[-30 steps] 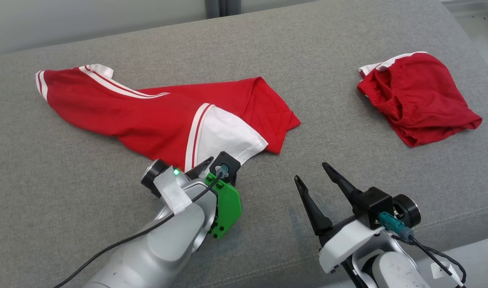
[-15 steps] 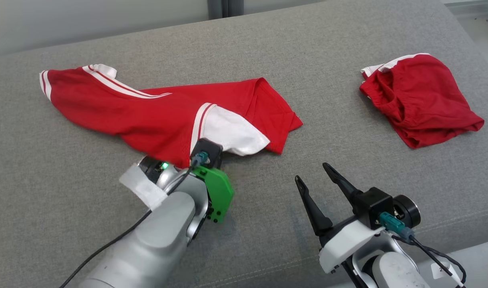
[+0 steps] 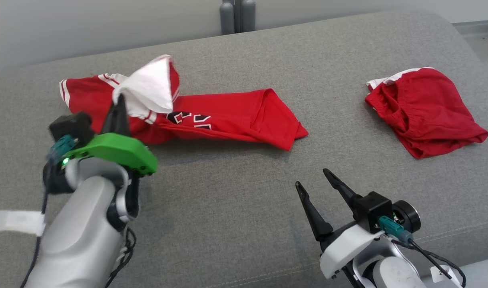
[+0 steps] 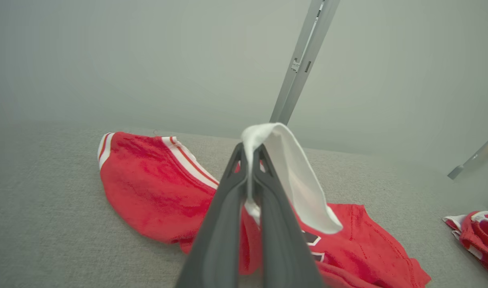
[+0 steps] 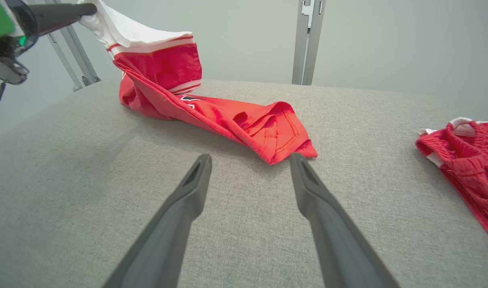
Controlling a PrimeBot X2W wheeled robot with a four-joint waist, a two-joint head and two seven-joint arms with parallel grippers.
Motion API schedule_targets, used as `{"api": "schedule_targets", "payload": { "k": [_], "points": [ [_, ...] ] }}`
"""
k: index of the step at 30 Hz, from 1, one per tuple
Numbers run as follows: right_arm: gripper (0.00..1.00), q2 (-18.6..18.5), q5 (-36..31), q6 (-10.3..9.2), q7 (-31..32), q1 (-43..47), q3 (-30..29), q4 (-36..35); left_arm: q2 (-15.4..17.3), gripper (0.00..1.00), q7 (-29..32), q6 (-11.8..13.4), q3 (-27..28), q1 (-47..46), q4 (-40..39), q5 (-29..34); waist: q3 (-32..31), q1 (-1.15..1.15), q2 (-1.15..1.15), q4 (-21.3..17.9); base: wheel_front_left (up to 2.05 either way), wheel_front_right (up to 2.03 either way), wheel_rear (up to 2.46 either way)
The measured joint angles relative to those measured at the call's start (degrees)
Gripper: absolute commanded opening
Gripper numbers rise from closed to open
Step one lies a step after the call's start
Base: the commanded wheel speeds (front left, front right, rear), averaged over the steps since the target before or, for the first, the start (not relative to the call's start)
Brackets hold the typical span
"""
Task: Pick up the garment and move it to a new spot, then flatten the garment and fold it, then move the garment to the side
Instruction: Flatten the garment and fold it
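The garment [image 3: 228, 118] is a red jersey with white trim, stretched across the grey cushion [image 3: 228, 192]. Its white sleeve end [image 3: 150, 86] is lifted off the surface, pinched in my left gripper [image 3: 119, 100], which is shut on it. From the left wrist, the white cloth [image 4: 291, 176] folds over the closed fingertips [image 4: 238, 160] while the red body [image 4: 156, 188] trails below. The right wrist view shows the garment [image 5: 228, 116] hanging from the left gripper [image 5: 86, 10] at upper left. My right gripper [image 3: 312, 179] stands open over bare cushion at lower right, apart from the garment's hem [image 5: 283, 140].
Red shorts with a white waistband [image 3: 423, 110] lie crumpled at the right of the cushion, also at the right wrist's edge [image 5: 463, 156]. A grey post [image 3: 238, 16] rises behind the cushion against a pale wall. The cushion drops off at the far right.
My left gripper closed on the white sleeve at the garment's near edge, then rose and swung left, peeling that part up and over. The right arm stayed still. The head camera shifted slightly.
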Motion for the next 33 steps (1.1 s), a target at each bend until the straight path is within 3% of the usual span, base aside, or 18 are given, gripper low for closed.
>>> {"api": "schedule_targets", "payload": {
  "k": [5, 14, 15, 16, 21, 26, 33],
  "points": [
    [1.00, 0.01, -0.15, 0.00, 0.35, 0.56, 0.19, -0.16, 4.32, 0.00, -0.63, 4.66, 5.87, 9.97, -6.02, -3.52, -0.86, 0.00, 0.00, 0.60, 0.00, 0.00, 0.00],
    [1.00, 0.02, -0.58, 0.00, 0.86, 0.52, 0.59, -0.44, 2.65, 0.01, -1.51, 7.44, 10.91, 21.40, -9.77, -7.72, -1.19, 0.00, 0.00, 1.79, 0.00, 0.00, 0.00],
    [1.00, 0.02, -0.58, 0.00, 0.99, 0.51, 0.65, -0.45, 2.14, 0.24, -1.71, 7.61, 11.47, 22.19, -9.57, -7.93, -1.22, 0.00, 0.00, 1.84, 0.00, 0.00, 0.00],
    [1.00, 0.01, -0.58, 0.00, 1.00, 0.51, 0.65, -0.45, 1.70, 1.00, -1.72, 7.73, 12.17, 22.95, -9.11, -8.00, -1.27, 0.00, 0.00, 1.88, 0.00, 0.00, 0.00],
    [1.00, 0.02, -0.59, 0.00, 1.05, 0.51, 0.67, -0.42, -1.36, 1.00, -1.97, 7.59, 18.34, 25.69, -7.35, -9.95, -1.51, 0.00, 0.00, 2.06, 0.00, 0.00, 0.00],
    [1.00, 0.02, -0.69, 0.00, 1.25, 0.54, 0.54, -0.42, -7.79, 1.00, -2.05, 4.11, 29.88, 28.47, -7.68, -14.21, -1.99, 0.00, 0.00, 2.29, 0.00, 0.00, 0.00],
    [1.00, 0.01, -2.41, 0.00, 3.03, 0.31, 1.07, 0.14, -9.46, 1.00, -2.04, 1.14, 31.32, 32.41, -6.70, -8.13, -2.76, 0.00, 0.00, 3.20, 0.00, 0.00, 0.00]
  ]
}}
